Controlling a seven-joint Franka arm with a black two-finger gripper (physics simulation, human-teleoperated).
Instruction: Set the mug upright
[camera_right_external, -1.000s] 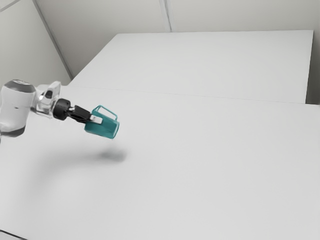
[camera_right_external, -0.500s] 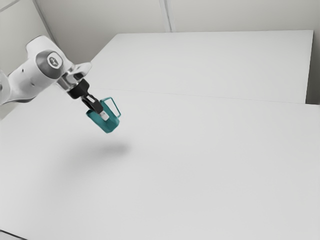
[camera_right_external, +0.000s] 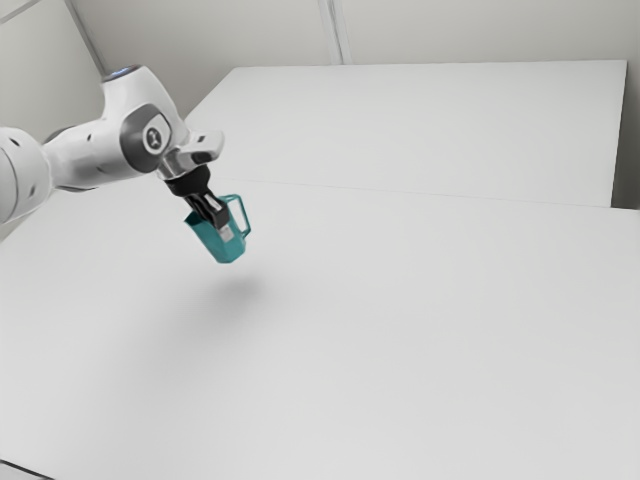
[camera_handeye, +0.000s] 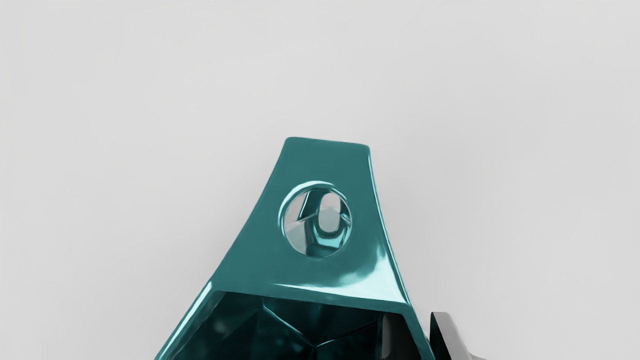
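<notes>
Tilted mug (camera_right_external: 208, 238), left of centre in exterior view, partly covered by gripper (camera_right_external: 226, 235); rim (camera_handeye: 310, 299) cut off at wrist view's lower edge. Mug wall clenched between jaws above table (camera_right_external: 420, 330). Dark interior revealed in wrist view; shadow (camera_right_external: 236, 291), in exterior view.

Reaches in from nine o'clock in the exterior view, running the white arm (camera_right_external: 95, 162) nearly level toward three. Bends at the bulky wrist (camera_right_external: 150, 120), with a dark cap (camera_right_external: 122, 72) aimed at about eleven o'clock and a pale bracket (camera_right_external: 207, 146) jutting toward two. Slopes down from there toward five o'clock, ending in the black claw (camera_right_external: 226, 234), tilted and clamped in mid-air. Shows in the wrist view a finger (camera_handeye: 452, 337), dark on the inner face and grey on the outer.
</notes>
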